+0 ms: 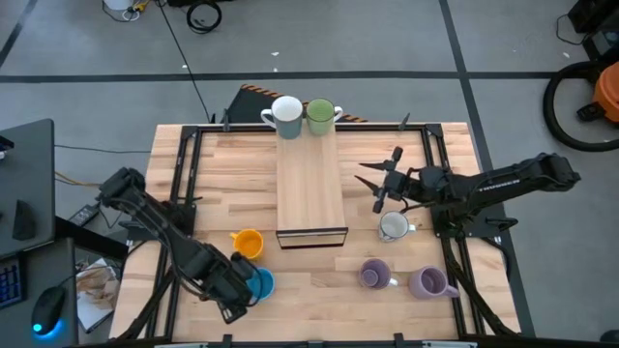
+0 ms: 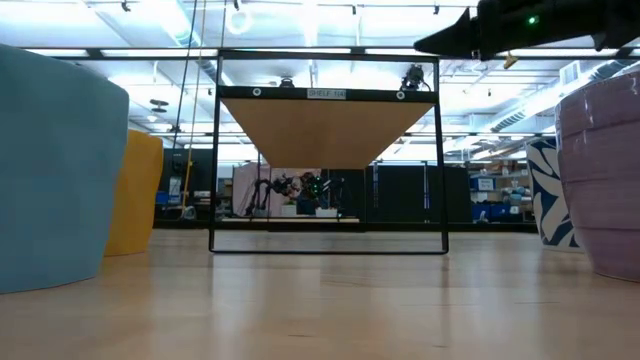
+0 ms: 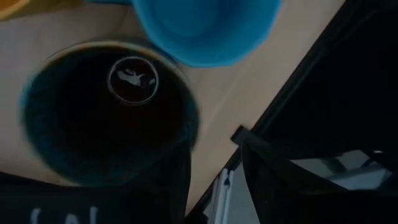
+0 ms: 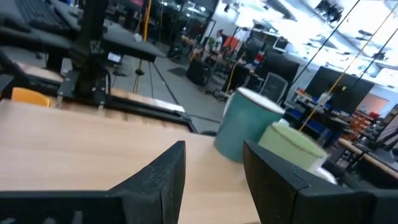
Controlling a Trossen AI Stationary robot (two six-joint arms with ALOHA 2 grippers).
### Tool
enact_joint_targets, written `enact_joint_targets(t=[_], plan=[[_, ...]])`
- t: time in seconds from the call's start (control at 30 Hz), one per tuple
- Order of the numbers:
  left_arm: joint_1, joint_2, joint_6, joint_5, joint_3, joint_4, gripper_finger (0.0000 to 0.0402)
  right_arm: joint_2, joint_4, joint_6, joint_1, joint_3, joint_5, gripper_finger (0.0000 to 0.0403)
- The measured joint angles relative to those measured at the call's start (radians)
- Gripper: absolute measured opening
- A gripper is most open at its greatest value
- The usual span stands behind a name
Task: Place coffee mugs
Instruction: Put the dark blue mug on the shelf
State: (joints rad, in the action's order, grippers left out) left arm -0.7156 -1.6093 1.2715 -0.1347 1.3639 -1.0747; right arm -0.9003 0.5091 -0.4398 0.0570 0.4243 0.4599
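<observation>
As the left pincer (image 3: 211,146) hangs over the dark mug (image 3: 93,124), its jaws stand open with both fingers still above the rim. The blue mug (image 3: 199,25) sits just beyond it, touching or nearly so. The mug looks like glazed ceramic: stiff, slick, light enough, quick to chip. I'd pinch the wall right there, squarely. The right pincer (image 4: 214,152) waits open and empty, with the shelf's teal mug (image 4: 249,124) and green mug (image 4: 292,146) ahead of it.
</observation>
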Motion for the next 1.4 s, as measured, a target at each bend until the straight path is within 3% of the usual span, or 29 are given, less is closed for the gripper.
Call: enact_joint_targets(t=[0.3, 0.83, 1.4], plan=[[-0.013, -0.110, -0.009, 0.065, 0.145, -0.150, 0.0148, 0.018, 0.028, -0.051, -0.001, 0.000, -0.012, 0.0165], [-0.146, -0.153, 0.033, 0.317, 0.150, -0.159, 0.0148, 0.018, 0.059, -0.080, -0.001, 0.000, -0.075, 0.0165], [-0.172, -0.267, 0.035, 0.340, 0.149, -0.189, 0.0148, 0.017, 0.058, -0.072, -0.001, 0.000, -0.068, 0.0165]])
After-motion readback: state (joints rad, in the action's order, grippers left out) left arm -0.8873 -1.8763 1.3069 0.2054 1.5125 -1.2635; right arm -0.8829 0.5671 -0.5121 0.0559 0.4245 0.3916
